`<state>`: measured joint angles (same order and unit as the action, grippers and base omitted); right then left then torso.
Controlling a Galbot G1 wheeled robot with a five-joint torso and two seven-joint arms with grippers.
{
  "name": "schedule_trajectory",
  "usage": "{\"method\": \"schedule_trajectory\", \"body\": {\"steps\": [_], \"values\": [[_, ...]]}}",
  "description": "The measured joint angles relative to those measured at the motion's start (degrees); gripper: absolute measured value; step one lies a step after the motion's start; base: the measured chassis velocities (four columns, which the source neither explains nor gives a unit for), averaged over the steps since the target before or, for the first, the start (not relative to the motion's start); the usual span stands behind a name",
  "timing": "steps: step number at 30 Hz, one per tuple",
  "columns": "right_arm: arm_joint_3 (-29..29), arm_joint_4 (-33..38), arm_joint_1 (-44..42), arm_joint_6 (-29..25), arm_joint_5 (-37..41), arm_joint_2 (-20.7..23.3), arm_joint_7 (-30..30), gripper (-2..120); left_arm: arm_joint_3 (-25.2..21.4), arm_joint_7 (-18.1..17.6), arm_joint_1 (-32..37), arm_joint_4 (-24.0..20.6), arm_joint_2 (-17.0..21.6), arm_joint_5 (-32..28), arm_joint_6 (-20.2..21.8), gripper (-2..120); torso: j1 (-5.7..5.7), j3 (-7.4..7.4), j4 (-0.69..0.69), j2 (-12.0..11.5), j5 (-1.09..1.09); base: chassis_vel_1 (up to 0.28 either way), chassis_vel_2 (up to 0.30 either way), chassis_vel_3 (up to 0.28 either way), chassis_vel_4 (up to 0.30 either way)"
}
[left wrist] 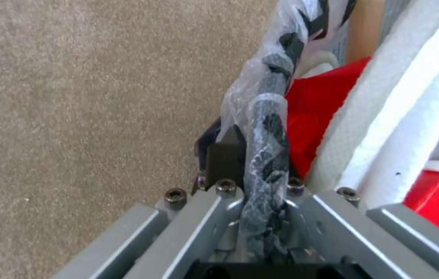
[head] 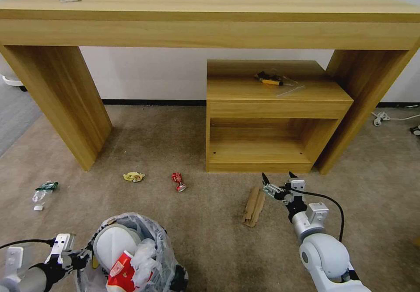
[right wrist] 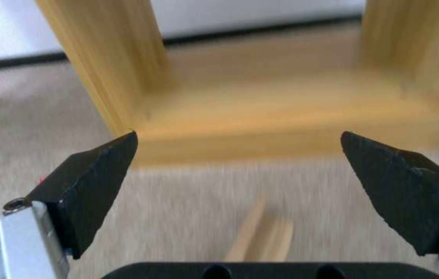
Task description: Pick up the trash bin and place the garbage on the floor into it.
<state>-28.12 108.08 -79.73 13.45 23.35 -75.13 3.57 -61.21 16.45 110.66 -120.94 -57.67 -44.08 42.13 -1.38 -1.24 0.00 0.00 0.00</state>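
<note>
So our left gripper clamps the part-filled trash bin; our right gripper, fingers apart, nears cardboard strips; wrappers remain.

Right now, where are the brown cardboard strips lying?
In the head view, the brown cardboard strips lie on the beige carpet, right of centre, in front of the small wooden shelf unit and beside the open right gripper.
</note>
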Motion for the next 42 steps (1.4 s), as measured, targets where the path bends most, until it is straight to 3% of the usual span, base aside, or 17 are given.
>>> {"method": "schedule_trajectory", "body": {"steps": [11,17,22,37,40,42], "values": [[2.08,-10.48,5.93,11.01,11.2,-0.3,6.41,100,-0.51,0.07,-0.67,0.21,0.87,-0.27,0.0,0,0.0,0.0,0.0,0.0,-0.02,0.0,0.0,0.0,0.0],[3.6,-15.46,9.92,13.98,15.18,-0.86,9.55,100,-0.6,0.08,-0.91,0.21,1.26,-0.38,0.0,0,0.0,0.0,0.0,0.0,-0.02,0.0,0.0,0.0,0.0],[4.31,-19.89,11.53,14.37,16.91,-1.0,8.32,96,-0.67,0.04,-1.11,0.4,1.78,-0.55,0.0,0,0.0,0.0,0.0,0.0,-0.03,0.0,0.0,0.0,0.0],[4.96,-28.99,15.36,11.32,14.51,-1.11,0.2,49,1.22,-0.39,-3.23,1.18,4.12,-0.99,0.0,0,0.0,-0.01,0.0,0.0,-0.02,0.0,0.0,0.0,0.0],[5.69,-31.23,17.18,11.12,15.0,-1.16,-1.61,32,1.7,-0.5,-3.79,1.54,4.55,-1.1,0.0,0,0.0,-0.01,0.0,0.0,-0.02,0.0,0.0,0.0,0.0],[5.75,-31.79,17.64,11.11,15.09,-1.29,-1.72,30,1.79,-0.51,-3.86,1.57,4.6,-1.11,0.0,0,0.0,0.0,0.0,0.0,-0.03,0.0,0.0,0.0,0.0]]}}
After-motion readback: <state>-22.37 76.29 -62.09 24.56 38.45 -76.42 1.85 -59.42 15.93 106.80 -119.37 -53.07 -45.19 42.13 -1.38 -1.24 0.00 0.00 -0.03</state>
